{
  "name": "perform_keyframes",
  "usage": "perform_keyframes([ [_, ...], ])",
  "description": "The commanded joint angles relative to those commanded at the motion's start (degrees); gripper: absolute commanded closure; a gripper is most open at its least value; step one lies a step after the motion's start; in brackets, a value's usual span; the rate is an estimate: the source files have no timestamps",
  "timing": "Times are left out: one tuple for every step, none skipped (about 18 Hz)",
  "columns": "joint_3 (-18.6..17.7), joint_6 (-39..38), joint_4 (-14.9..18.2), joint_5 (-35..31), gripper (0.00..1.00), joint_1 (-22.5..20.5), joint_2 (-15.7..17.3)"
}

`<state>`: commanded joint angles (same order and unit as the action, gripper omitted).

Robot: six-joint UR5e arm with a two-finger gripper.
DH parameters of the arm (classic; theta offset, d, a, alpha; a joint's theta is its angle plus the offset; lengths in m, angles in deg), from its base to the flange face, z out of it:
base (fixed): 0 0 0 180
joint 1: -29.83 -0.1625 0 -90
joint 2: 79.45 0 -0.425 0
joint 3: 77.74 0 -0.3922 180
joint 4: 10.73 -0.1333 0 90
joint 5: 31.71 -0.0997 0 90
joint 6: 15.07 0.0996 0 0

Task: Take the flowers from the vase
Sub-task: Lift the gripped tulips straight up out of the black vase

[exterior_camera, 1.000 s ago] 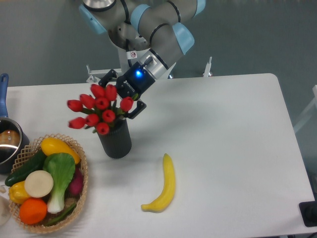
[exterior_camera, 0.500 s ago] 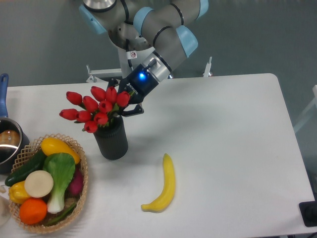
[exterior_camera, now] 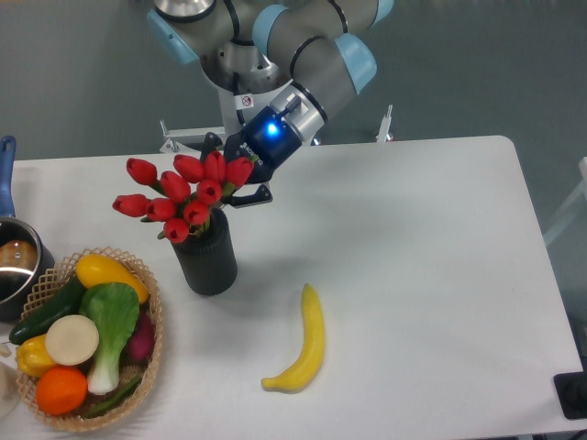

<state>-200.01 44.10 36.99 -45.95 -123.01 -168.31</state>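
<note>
White table [exterior_camera: 413, 238], flowers [exterior_camera: 180, 194] against gripper [exterior_camera: 240, 183]

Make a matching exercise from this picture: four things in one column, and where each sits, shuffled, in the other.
Things:
1. red tulip flowers
2. dark ribbed cylinder vase
3. yellow curved banana
4. round orange fruit

Places:
A. in the woven basket
B. lying alone on the white table
C. standing right of the basket
D. at the gripper, above the vase's mouth

Pairs: 1-D, 2-C, 3-B, 4-A
</note>
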Motion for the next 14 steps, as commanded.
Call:
perform_keyframes([
  [0.5,-1.3,0.0,0.2,1.00,0.0,0.0],
  [1.4,-2.4,0.0,0.4,1.00,0.0,-0.1],
  [2.1,-3.3,0.0,0.5,1.00,-0.1,-0.1],
  [2.7,-4.5,0.0,1.3,1.00,-0.2,-0.1],
  [3.4,-5.7,0.0,1.9,1.00,-0.3,-0.2],
  [4.2,-7.2,0.1,2.4,1.00,-0.3,-0.2],
  [5.2,-9.1,0.1,2.7,1.00,-0.4,-0.2],
  [6.1,-11.3,0.1,2.7,1.00,-0.5,-0.2],
  [6.9,-13.4,0.0,2.8,1.00,-0.6,-0.2],
  [8.0,-15.2,0.1,2.8,1.00,-0.7,-0.2],
  [8.9,-16.4,0.1,3.4,1.00,-0.9,-0.3],
  [9.6,-17.3,0.1,4.1,1.00,-1.9,-0.3],
  [10.3,-18.0,0.1,5.2,1.00,-2.8,-0.4],
  [11.2,-18.6,0.1,6.5,1.00,-3.5,-0.5],
])
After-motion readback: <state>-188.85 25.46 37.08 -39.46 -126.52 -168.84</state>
